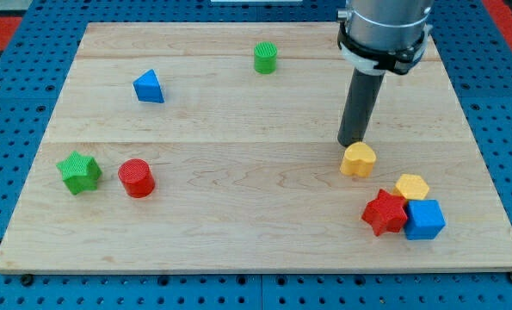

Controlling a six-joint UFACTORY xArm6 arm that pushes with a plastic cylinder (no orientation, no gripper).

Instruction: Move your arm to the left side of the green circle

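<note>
The green circle (266,58) is a short green cylinder near the view's top, a little right of the middle of the wooden board (238,215). My tip (352,142) is on the board well to the lower right of it, just above a yellow heart block (358,160) and nearly touching it. The dark rod rises from the tip to the arm's grey body at the view's top right.
A blue triangle (149,87) lies at the upper left. A green star (78,172) and a red cylinder (137,178) lie at the left. A red star (385,213), a yellow hexagon (411,187) and a blue cube (424,220) cluster at the lower right.
</note>
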